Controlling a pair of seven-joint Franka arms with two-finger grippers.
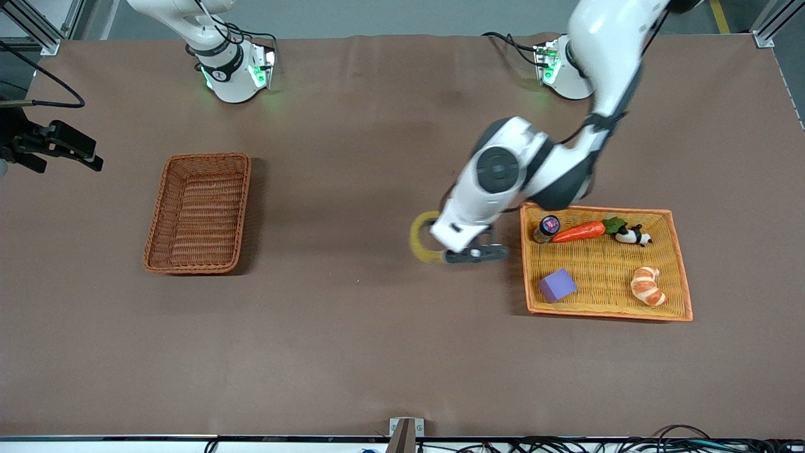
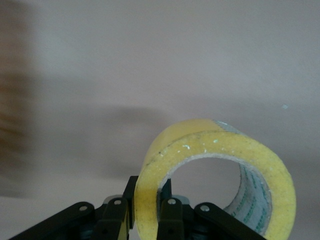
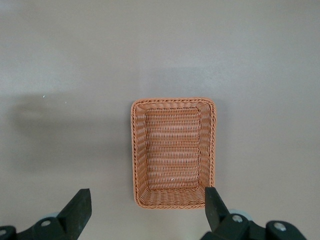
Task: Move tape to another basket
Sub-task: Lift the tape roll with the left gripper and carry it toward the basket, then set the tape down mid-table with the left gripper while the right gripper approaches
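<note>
Transfer step: tape in carry, clear of the tray.

The left gripper (image 1: 473,253), jaws clamped across the wall of the thick ring of translucent yellow packing tape (image 1: 420,238), holds it over bare table beside the shallow yellow woven tray (image 1: 682,270); next move calls for travel toward the right arm's end, to the deeper reddish-brown wicker basket (image 1: 199,212); the right gripper (image 3: 148,214) waits above that basket, jaws wide.

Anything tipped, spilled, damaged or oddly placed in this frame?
Nothing stands out. The left gripper pinches the tape by its wall, over bare table between the baskets. The dark basket sits empty and square; the right gripper hangs open above it.
</note>
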